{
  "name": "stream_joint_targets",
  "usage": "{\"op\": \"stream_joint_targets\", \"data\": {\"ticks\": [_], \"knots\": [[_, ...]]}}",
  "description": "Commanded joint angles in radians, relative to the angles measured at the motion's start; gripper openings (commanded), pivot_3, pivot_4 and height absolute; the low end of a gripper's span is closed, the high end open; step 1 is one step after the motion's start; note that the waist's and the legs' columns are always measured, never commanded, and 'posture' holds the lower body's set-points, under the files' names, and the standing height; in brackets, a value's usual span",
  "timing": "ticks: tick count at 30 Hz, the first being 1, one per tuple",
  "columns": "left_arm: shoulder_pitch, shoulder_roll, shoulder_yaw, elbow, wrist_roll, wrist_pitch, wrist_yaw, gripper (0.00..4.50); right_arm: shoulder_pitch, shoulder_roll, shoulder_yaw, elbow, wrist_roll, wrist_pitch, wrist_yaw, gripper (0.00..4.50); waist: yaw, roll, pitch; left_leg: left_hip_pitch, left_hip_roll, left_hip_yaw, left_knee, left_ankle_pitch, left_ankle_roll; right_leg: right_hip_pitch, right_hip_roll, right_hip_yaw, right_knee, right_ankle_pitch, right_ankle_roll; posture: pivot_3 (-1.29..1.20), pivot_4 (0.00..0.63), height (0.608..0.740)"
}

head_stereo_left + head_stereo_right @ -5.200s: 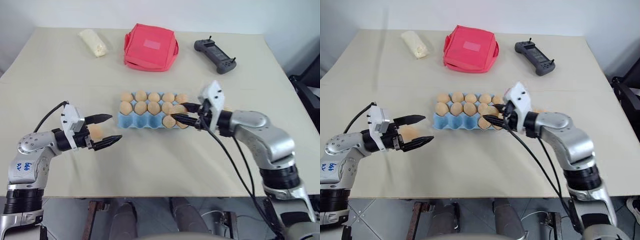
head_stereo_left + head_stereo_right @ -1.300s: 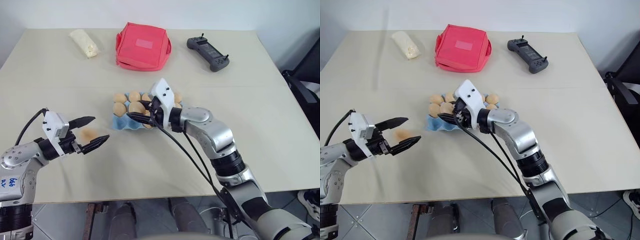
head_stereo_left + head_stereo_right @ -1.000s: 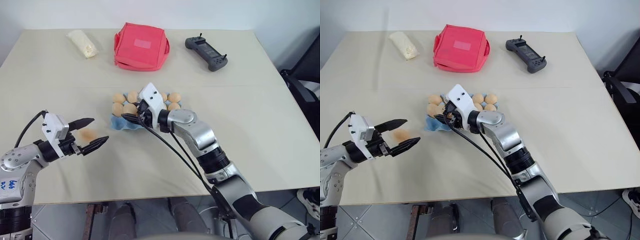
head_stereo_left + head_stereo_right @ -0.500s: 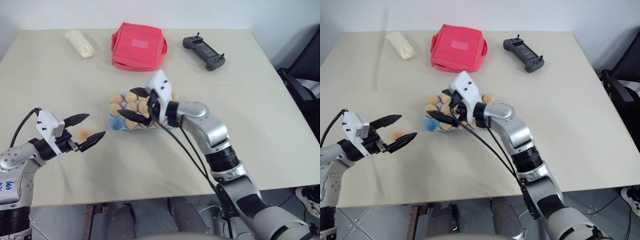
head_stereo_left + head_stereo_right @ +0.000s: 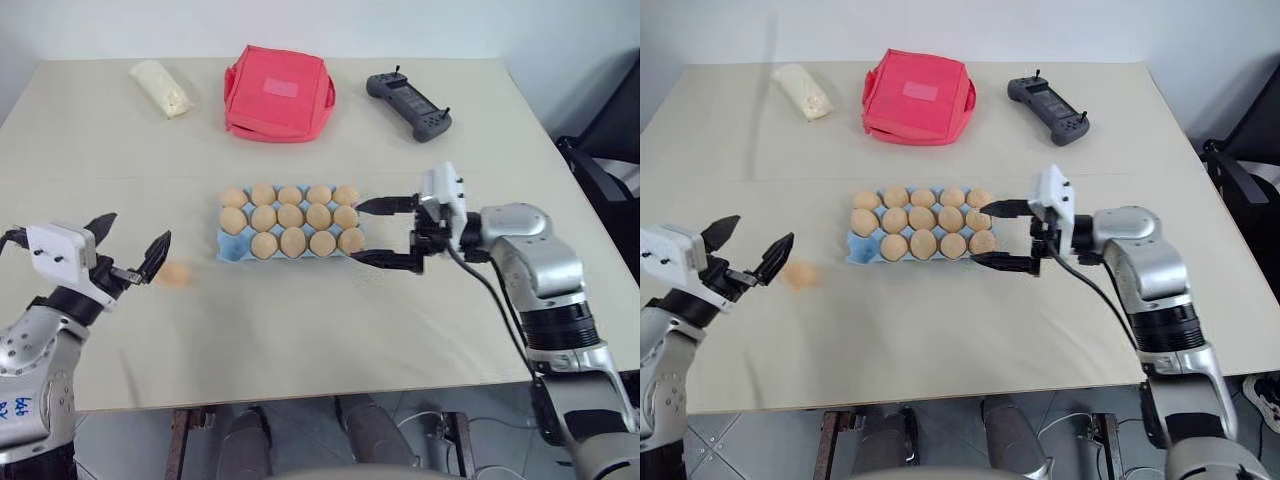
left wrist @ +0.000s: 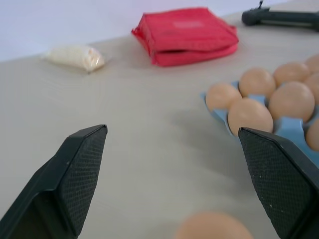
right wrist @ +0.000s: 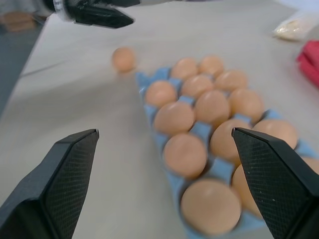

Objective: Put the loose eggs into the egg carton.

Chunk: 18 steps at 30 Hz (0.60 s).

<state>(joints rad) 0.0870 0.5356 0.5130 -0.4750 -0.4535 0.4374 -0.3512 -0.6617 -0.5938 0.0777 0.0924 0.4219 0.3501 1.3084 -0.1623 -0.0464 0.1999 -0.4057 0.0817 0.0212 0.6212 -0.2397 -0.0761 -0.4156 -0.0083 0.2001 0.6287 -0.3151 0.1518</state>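
The light blue egg carton (image 5: 230, 250) lies mid-table with several tan eggs in its cups; its near-left corner cup shows bare blue. One loose egg (image 5: 173, 274) rests on the table to the left of the carton. My left gripper (image 5: 133, 240) is open, and the egg sits just past its fingertips, low between the fingers (image 6: 75, 174) in the left wrist view. My right gripper (image 5: 372, 232) stands open and empty at the carton's right end, pointing along it. The right wrist view looks over the carton (image 7: 149, 84) towards the loose egg (image 7: 123, 58).
At the back of the beige table (image 5: 300, 330) lie a red fabric bag (image 5: 278, 92), a black controller (image 5: 408, 102) and a white packet (image 5: 160, 87). The table's near edge runs just below both arms.
My right gripper has swung from over the carton's left part to its right end and stands open. The left gripper has turned and drawn back to the left, so the egg now lies ahead of it.
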Motion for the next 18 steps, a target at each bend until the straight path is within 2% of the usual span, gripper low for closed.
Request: {"op": "stream_joint_targets", "data": {"ticks": [1, 8, 15, 18], "knots": [[0.048, -0.038, 0.025, -0.170, -0.036, 0.094, 0.092, 4.50, -0.022, -0.026, -0.014, 0.033, 0.010, -0.025, 0.052, 4.48, -0.001, 0.000, 0.000, 0.001, 0.000, 0.000, 0.001, 0.000, 0.000, 0.001, 0.000, 0.000, 0.000, 0.000, 0.000, 0.00, 0.150, 0.740], [0.164, -0.105, 0.014, -0.334, -0.020, 0.190, 0.187, 4.50, -0.057, -0.010, 0.010, 0.083, -0.013, -0.010, 0.059, 4.48, -0.004, 0.000, 0.000, 0.001, -0.001, -0.001, 0.007, 0.000, 0.000, 0.004, 0.000, 0.001, -0.001, 0.000, -0.002, 0.00, 0.150, 0.740], [0.159, -0.141, -0.041, -0.291, 0.022, 0.182, 0.215, 4.50, -0.073, 0.009, 0.023, 0.087, -0.023, 0.005, 0.047, 4.48, -0.003, 0.000, 0.000, 0.001, -0.001, -0.001, 0.009, 0.000, 0.000, 0.004, 0.000, 0.002, -0.001, -0.002, -0.006, 0.00, 0.150, 0.740], [0.117, -0.140, -0.066, -0.202, 0.070, 0.142, 0.223, 4.50, -0.066, 0.002, 0.021, 0.071, -0.018, 0.019, 0.046, 4.48, -0.003, 0.000, 0.000, 0.001, -0.002, -0.001, 0.008, 0.000, 0.000, 0.004, 0.000, 0.002, -0.001, -0.002, -0.006, 0.00, 0.150, 0.740]]}}
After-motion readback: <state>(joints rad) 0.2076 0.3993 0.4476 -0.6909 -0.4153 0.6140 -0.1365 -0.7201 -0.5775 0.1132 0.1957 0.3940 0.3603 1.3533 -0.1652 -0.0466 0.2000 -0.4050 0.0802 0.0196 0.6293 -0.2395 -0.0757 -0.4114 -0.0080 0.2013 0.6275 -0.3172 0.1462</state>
